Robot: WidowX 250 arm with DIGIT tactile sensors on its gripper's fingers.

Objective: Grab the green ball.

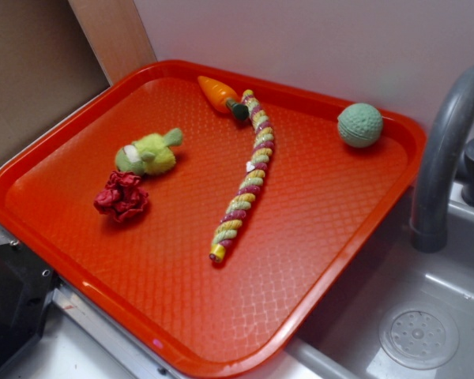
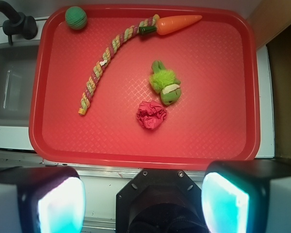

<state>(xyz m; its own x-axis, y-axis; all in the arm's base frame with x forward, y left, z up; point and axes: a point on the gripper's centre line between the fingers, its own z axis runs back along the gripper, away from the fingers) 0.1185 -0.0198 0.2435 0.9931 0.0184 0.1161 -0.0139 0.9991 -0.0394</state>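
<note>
Pale mint-green dimpled rubber ball [image 1: 360,125] in tray's far corner nr the grey sink faucet [image 1: 442,150]; red plastic tray [image 1: 316,260] w/ braided rope toy [image 1: 243,178] mid-tray, fuzzy lime plush toy [image 1: 148,153] beside crumpled red cloth wad [image 1: 122,197].

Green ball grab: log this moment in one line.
phase: pre-approach | gripper: open, off the tray | green ball: tray corner by faucet, untouched | nearest: braided rope

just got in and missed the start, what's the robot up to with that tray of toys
Nothing is held yet. The end effector hangs open above the near edge of the red tray, well short of the green ball, which sits alone in a far corner by the faucet. The rope toy, toy carrot, fuzzy green plush and red crumpled toy lie untouched.
</note>
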